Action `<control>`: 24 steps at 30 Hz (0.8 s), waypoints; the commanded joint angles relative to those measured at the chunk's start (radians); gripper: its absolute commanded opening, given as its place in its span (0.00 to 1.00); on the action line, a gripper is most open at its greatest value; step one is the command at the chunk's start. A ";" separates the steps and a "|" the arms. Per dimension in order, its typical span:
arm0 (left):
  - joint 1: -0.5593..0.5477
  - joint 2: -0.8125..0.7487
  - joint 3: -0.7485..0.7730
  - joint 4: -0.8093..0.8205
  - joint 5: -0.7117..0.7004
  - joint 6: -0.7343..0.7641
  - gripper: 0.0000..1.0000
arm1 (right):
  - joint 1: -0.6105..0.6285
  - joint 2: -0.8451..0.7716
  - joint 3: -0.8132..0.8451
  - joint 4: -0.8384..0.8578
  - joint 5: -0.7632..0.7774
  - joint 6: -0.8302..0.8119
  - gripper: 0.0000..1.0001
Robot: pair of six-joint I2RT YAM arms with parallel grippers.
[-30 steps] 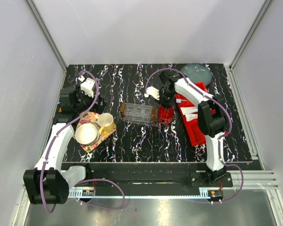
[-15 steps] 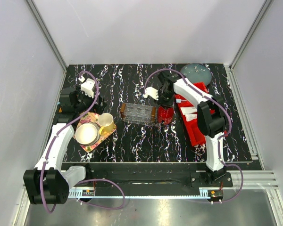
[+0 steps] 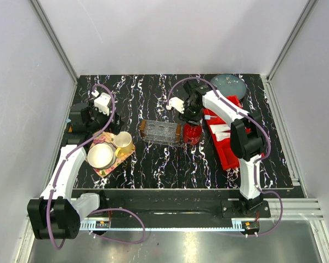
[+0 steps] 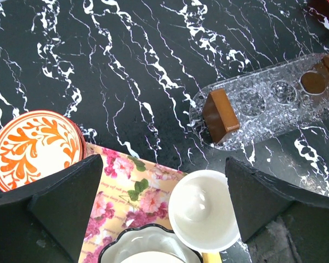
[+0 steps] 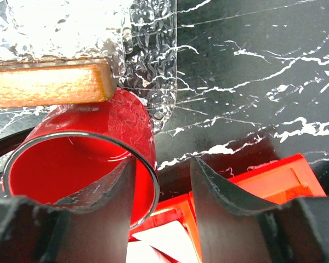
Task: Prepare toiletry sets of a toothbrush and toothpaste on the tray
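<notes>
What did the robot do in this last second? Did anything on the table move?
The right gripper has shifted slightly toward the far side of the table. Its jaws now stand apart on either side of the wall of the red cup, so it seems to have let go. The red cup, the clear tray beside it, the open left gripper and the flowery tray stayed put.

Tray [image 3: 160, 132] is sitting mid-table. Cup [image 3: 192, 133] is standing just right of it, touching its right end handle. Compartment bin [image 3: 229, 156] is lying right of cup, toothpaste [image 3: 220, 131] lying in it. Bowl [image 3: 100, 156] and mug [image 3: 122, 141] are sitting on left-hand tray [image 4: 134, 189].
</notes>
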 commanded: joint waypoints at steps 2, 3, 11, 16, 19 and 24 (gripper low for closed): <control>-0.002 -0.029 -0.008 0.036 0.001 0.014 0.99 | 0.011 -0.132 0.031 0.007 0.041 0.118 0.56; -0.002 -0.030 -0.010 0.037 0.005 0.011 0.99 | 0.013 -0.153 0.024 0.002 0.046 0.134 0.59; -0.001 -0.040 -0.023 0.045 0.008 0.011 0.99 | 0.010 -0.238 -0.058 0.005 0.227 0.391 0.71; -0.002 -0.046 -0.030 0.045 0.008 0.009 0.99 | 0.007 -0.302 -0.153 0.033 0.270 0.603 0.72; -0.002 -0.053 -0.036 0.045 0.010 0.008 0.99 | 0.005 -0.336 -0.220 0.067 0.262 0.704 0.72; -0.002 -0.054 -0.036 0.046 0.013 -0.003 0.99 | 0.002 -0.379 -0.305 0.148 0.261 0.783 0.71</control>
